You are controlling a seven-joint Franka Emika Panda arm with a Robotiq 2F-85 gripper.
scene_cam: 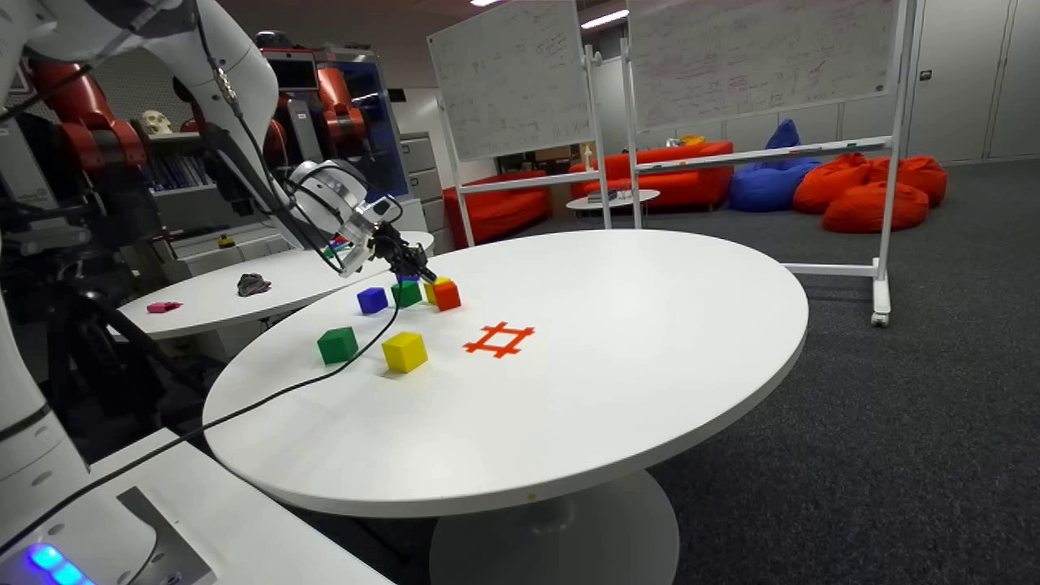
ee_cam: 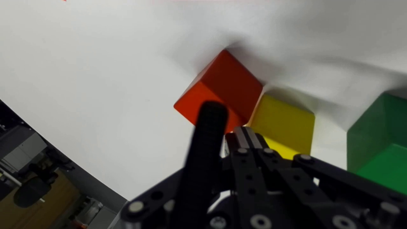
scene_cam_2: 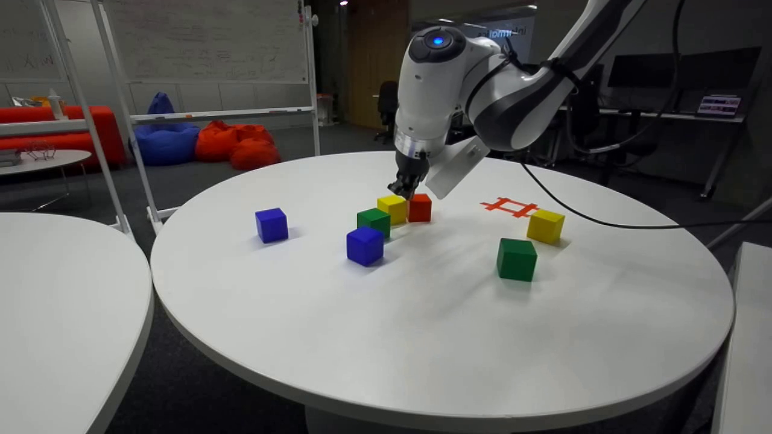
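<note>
The tool (ee_cam: 245, 130) was black and grey, the table (scene_cam_2: 422, 325) plain white. In an exterior view, from the red block (scene_cam_2: 420, 208), a yellow block (scene_cam_2: 392, 210) showed at nine o'clock, a blue block (scene_cam_2: 365, 246) at eight, a green block (scene_cam_2: 517, 260) at four, hash-patterned orange-red strips (scene_cam_2: 525, 211) at three.

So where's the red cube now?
In an exterior view, the red cube sits left of the orange tape outline, immediately right of a yellow cube and by the shut gripper.

White table (scene_cam_2: 422, 337); seven cubes (scene_cam_2: 365, 246); red marking (scene_cam: 491, 348), apparently tape.
</note>
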